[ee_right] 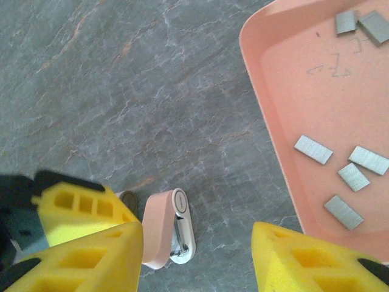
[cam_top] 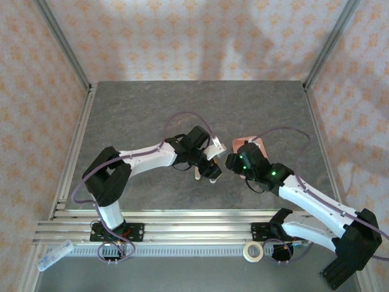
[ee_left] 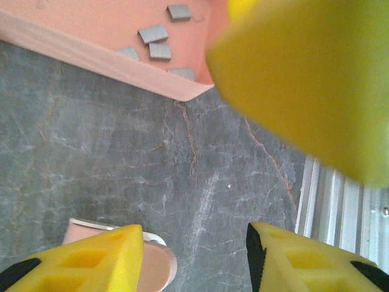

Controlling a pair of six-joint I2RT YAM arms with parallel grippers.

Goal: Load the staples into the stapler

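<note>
A small salmon-pink and white stapler (ee_right: pixel 167 228) lies on the grey table, its pink top lifted off the white base with the metal channel showing. Its rounded end (ee_left: pixel 155 267) sits just inside my left gripper's left finger (ee_left: pixel 91 261). My left gripper (ee_left: pixel 194 261) is open over bare table. My right gripper (ee_right: pixel 197 258) is also open, hovering above the stapler's right side. Several small grey staples (ee_right: pixel 313 149) lie loose in the pink tray (ee_right: pixel 273 115); the staples (ee_left: pixel 153 33) also show at the top of the left wrist view. From above, both grippers (cam_top: pixel 211 167) (cam_top: pixel 232 161) nearly meet beside the tray (cam_top: pixel 255 145).
A finger of the right gripper (ee_left: pixel 304 79) looms blurred and close in the left wrist view. Aluminium rails (cam_top: pixel 182 226) run along the near edge, with a tape roll (cam_top: pixel 253 251) and a clear plastic item (cam_top: pixel 55 255) in front. Patterned walls enclose the table.
</note>
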